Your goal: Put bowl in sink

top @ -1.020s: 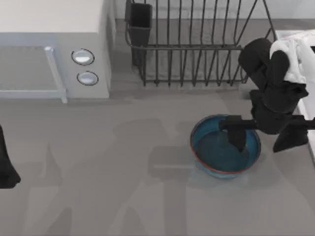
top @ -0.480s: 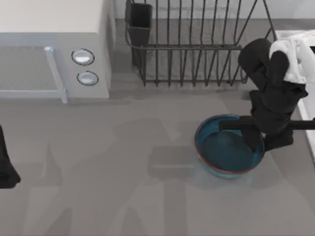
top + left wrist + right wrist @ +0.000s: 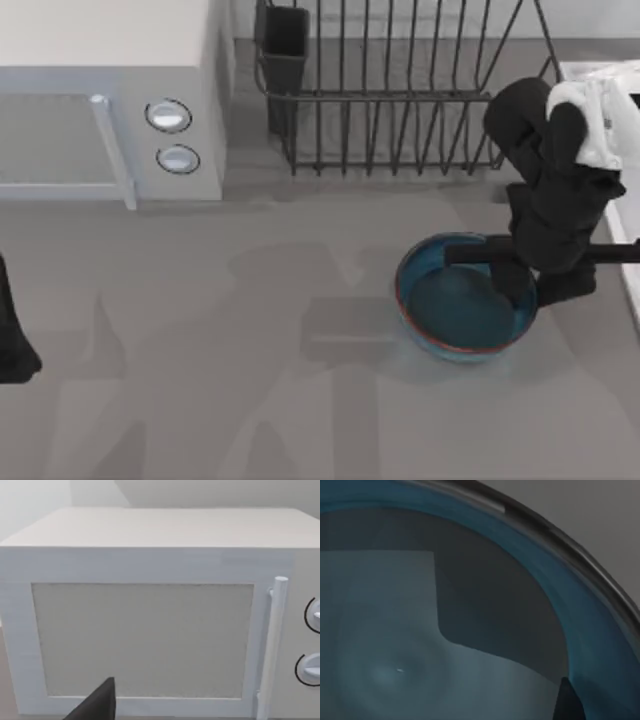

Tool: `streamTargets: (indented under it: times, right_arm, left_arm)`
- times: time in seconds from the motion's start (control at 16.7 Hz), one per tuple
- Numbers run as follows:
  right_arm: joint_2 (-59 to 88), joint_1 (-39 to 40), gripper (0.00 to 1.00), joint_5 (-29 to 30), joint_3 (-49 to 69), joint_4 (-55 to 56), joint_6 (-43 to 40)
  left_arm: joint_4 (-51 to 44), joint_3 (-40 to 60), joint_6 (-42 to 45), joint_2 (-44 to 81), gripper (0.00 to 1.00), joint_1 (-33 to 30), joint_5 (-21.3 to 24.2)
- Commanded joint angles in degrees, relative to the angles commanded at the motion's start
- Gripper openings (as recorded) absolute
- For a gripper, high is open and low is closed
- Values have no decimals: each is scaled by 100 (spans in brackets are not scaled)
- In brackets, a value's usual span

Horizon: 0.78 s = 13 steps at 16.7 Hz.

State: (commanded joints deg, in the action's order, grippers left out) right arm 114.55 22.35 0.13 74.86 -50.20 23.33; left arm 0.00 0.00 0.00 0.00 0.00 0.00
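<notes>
Round blue bowl with a teal-grey inside and thin red-brown rim line (image 3: 460, 305) sits on the grey desk (image 3: 250, 400), right of centre, in front of the black wire dish rack (image 3: 400, 100) and just beside the pale white-grey rectangular sink (image 3: 632, 290) at the desk's right edge; bowl is not in the sink. Right gripper (image 3: 540, 285) is at the bowl's right rim, one dark finger (image 3: 512, 282) reaching down inside the wall, another dark part just outside the rim on the sink side; the fingers appear to straddle the rim, but whether they pinch it or stand apart from it I cannot tell. Right wrist view looks close into the bowl's inside (image 3: 420, 645), with the blue wall and rim curving round and one dark fingertip (image 3: 567, 702) low against the inner wall. White box-shaped microwave with two round dials (image 3: 110, 100) stands at the desk's back left. Left arm is parked at the desk's left edge, its gripper (image 3: 12, 340) well apart from the bowl; the left wrist view faces the microwave's door (image 3: 142, 640), and one dark finger (image 3: 100, 705) shows, so its spread cannot be told.
</notes>
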Motion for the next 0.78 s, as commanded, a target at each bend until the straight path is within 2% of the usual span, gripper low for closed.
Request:
streamTargets:
  times: [0.18,0.6,0.78]
  right_arm:
    - [-52,18,0,1,396,-401,-13]
    - [-383,-16,0,-3,2152,-2701,-18]
    - [-545,-29,0,-3,2639,-3207,-33]
  left_arm:
    - [0,0,0,0,100,0,0]
    - [0,0,0,0,100,0,0]
    - [0,0,0,0,100,0,0]
